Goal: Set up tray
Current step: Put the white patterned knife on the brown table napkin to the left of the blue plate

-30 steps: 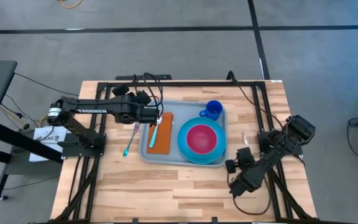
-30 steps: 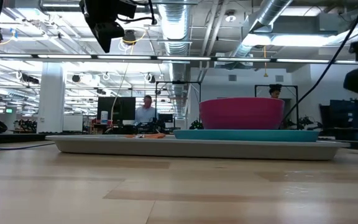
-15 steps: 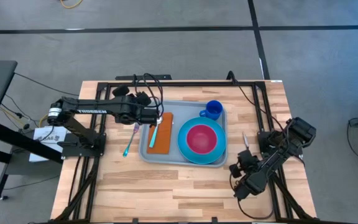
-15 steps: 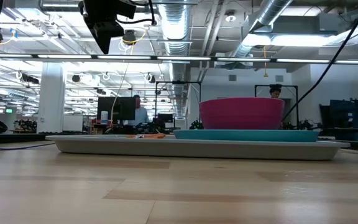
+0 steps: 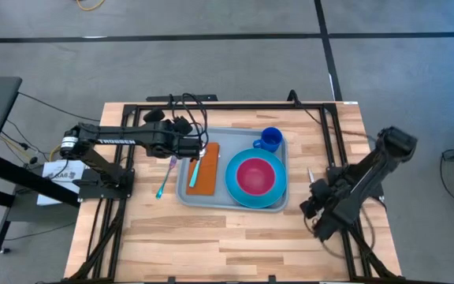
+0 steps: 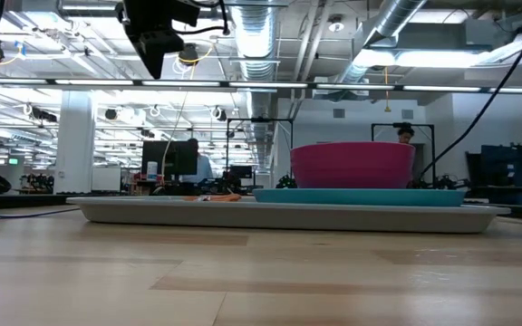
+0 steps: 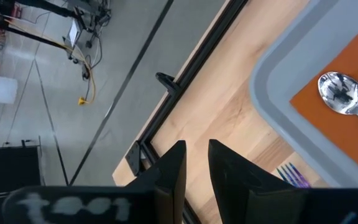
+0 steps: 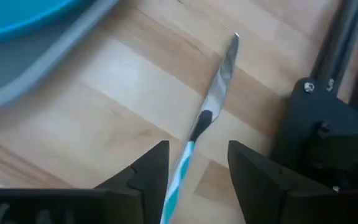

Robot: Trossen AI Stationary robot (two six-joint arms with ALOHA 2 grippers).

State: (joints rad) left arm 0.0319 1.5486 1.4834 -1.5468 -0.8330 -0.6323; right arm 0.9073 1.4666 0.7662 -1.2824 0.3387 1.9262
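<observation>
The right hand [image 8: 194, 165] hung with fingers spread over a knife [image 8: 211, 109] on the worktop [image 5: 235, 233], at three o'clock from the tray [image 5: 195, 197] at mid-worktop. Picking up the knife looked next. The left hand [image 7: 196, 168], nearly closed and empty, hovered at the tray's nine o'clock edge.

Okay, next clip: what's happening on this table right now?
A two-arm robot is laying out a light grey-blue plastic tray. The tray already holds a round light-blue plate with a pink bowl, a blue cup and a brown-orange napkin with a spoon on it. The right end effector, open, hangs over a teal-handled knife lying on the wood beside the tray. The left end effector hangs over the tray's other side, holding nothing, near a fork on the table.
</observation>
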